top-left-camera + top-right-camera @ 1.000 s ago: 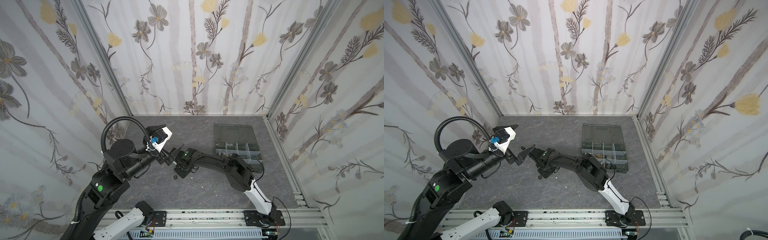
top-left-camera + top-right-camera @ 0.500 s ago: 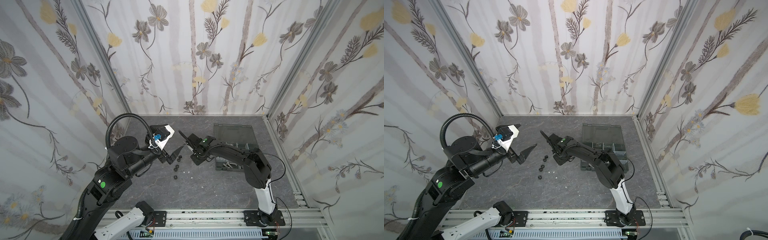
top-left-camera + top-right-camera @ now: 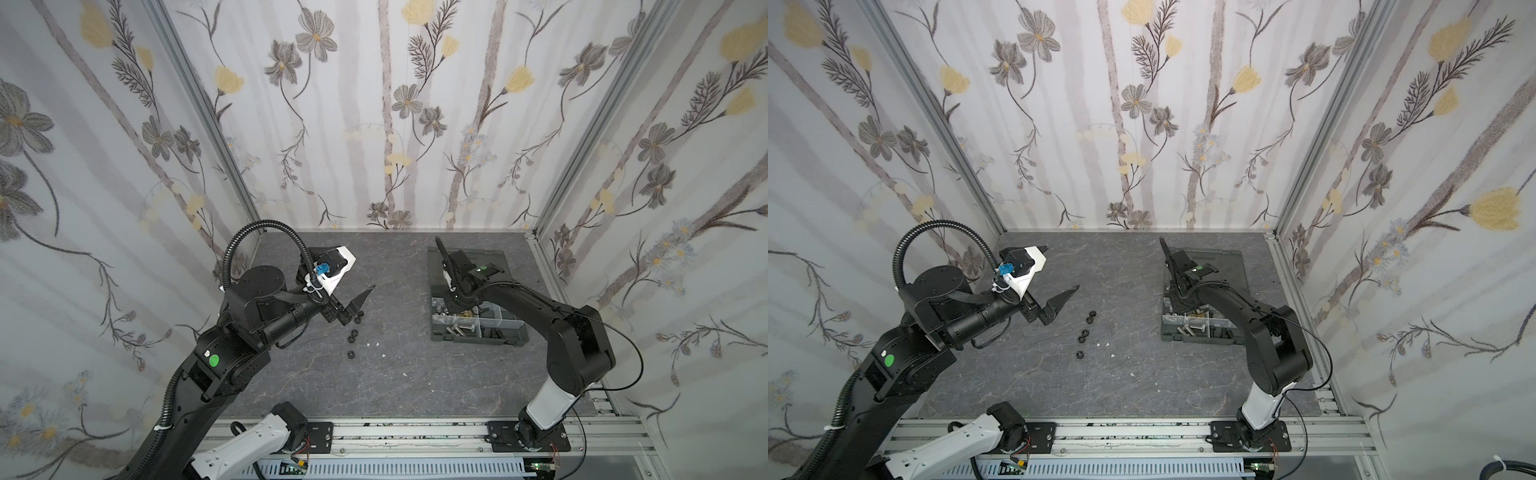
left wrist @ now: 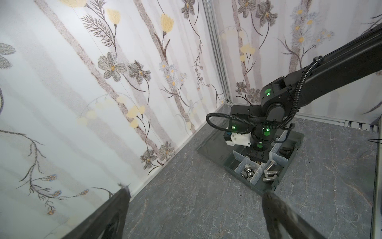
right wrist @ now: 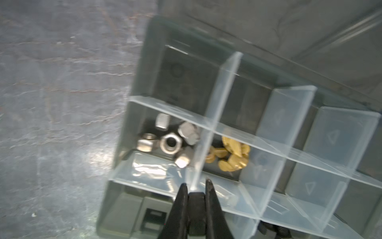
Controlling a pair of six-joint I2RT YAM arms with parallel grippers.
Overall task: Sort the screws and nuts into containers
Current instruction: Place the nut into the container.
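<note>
Five black nuts (image 3: 353, 332) (image 3: 1084, 334) lie loose in the middle of the table. My left gripper (image 3: 357, 304) (image 4: 195, 195) hangs open and empty just behind and left of them. The dark grey organizer box (image 3: 436, 337) (image 3: 1166, 335) stands open at the right. Its containers hold silver nuts (image 5: 171, 142), brass nuts (image 5: 233, 153) and silver screws (image 4: 269, 173). My right gripper (image 5: 196, 184) points down over a clear divider (image 5: 219, 103) at the front of the box. It is shut on a small black nut (image 5: 197, 199). The top views hide its tips under the wrist.
The box's lid (image 3: 492, 259) lies flat behind the compartments. Black screws (image 4: 286, 152) sit in a compartment on the far side of the right wrist. Flowered walls close in the back and both sides. A few white specks (image 3: 374, 344) lie near the nuts.
My right arm has swung from the loose nuts at mid-table over to the box, jaws staying shut. My left gripper has moved a little to the right; the right arm's leaving has uncovered the nuts.
</note>
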